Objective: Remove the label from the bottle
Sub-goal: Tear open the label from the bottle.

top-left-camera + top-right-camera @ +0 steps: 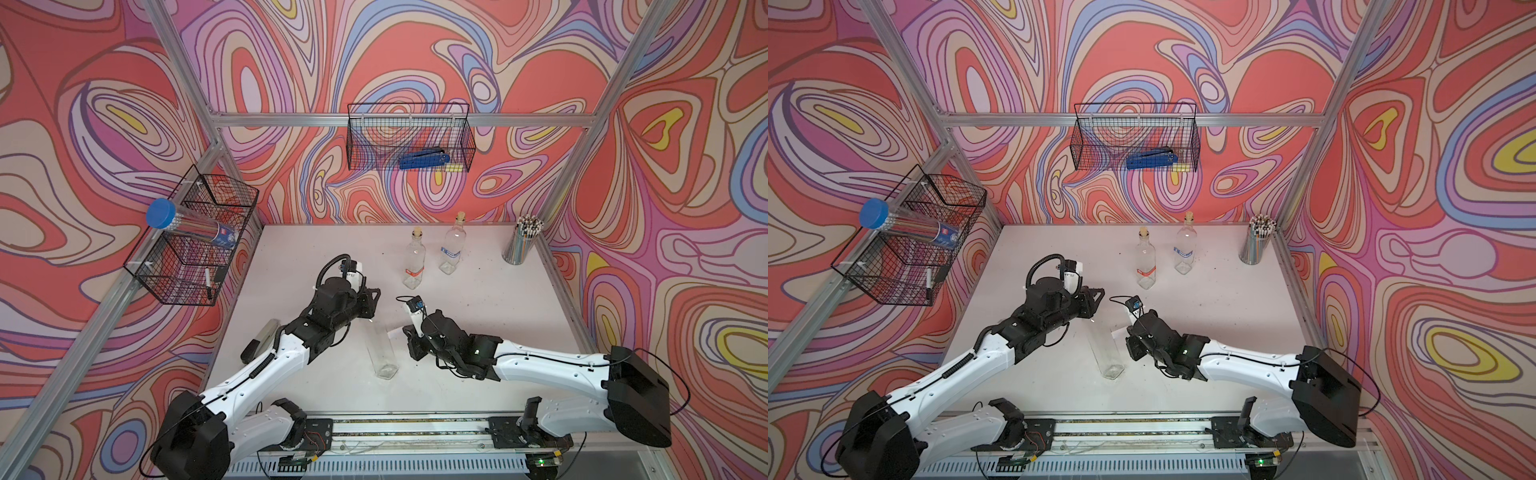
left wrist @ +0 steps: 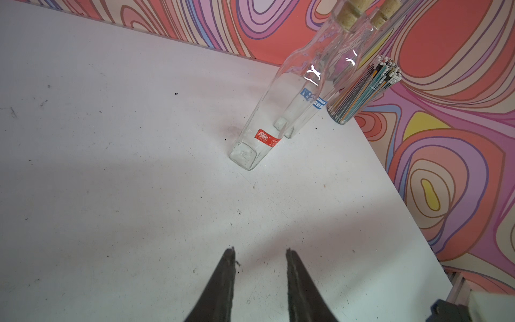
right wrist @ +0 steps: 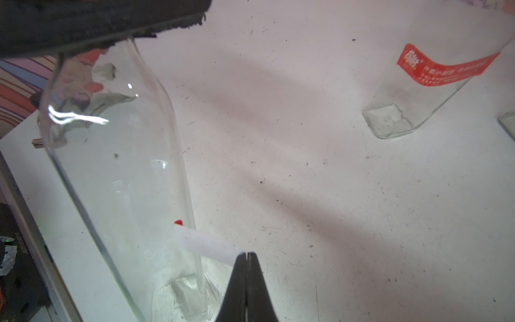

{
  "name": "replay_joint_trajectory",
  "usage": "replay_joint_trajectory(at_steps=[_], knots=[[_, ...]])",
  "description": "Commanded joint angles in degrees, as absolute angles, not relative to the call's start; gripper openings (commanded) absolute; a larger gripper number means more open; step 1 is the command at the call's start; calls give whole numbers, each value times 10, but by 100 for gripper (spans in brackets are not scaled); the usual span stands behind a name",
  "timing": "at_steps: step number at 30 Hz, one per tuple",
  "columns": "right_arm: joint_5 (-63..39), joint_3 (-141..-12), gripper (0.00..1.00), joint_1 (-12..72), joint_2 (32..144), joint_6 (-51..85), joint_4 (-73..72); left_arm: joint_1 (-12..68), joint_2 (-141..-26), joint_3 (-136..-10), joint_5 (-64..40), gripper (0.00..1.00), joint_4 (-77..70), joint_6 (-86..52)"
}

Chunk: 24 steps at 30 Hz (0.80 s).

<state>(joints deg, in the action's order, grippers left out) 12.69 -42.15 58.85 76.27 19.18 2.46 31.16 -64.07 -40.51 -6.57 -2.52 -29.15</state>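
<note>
A clear square glass bottle (image 1: 381, 353) (image 1: 1106, 353) (image 3: 119, 172) stands tilted near the middle of the white table (image 1: 478, 332). My left gripper (image 1: 371, 309) (image 1: 1094, 305) is shut on its neck from above. In the left wrist view its fingertips (image 2: 259, 251) stand apart and the neck is out of sight. A dark finger of it covers the bottle's top in the right wrist view. My right gripper (image 3: 246, 253) (image 1: 409, 347) is shut on a white label strip (image 3: 207, 244) with a red corner. The strip runs from the bottle's lower side wall to the jaw tips.
Two corked glass bottles stand behind, one with a red label (image 1: 414, 266) (image 2: 267, 138) (image 3: 443, 69), one with a blue label (image 1: 453, 249) (image 2: 313, 100). A cup of pencils (image 1: 521, 245) sits back right. Wire baskets hang on the back wall (image 1: 409, 137) and left wall (image 1: 191, 241).
</note>
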Motion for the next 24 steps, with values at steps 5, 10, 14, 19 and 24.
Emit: replay_joint_trajectory(at_steps=[5, 10, 14, 19, 24], knots=[[168, -408, 0, 581, 749, 197, 44, 312, -630, -404, -47, 0, 10, -259], [171, -407, 0, 581, 748, 199, 44, 313, -628, -403, -47, 0, 9, -259], [172, -407, 0, 581, 748, 200, 46, 312, -628, -402, -46, 0, 10, -259], [170, -406, 0, 581, 748, 201, 46, 312, -628, -402, -47, 0, 9, -259], [169, -405, 0, 581, 746, 201, 45, 312, -628, -401, -47, 0, 7, -260]])
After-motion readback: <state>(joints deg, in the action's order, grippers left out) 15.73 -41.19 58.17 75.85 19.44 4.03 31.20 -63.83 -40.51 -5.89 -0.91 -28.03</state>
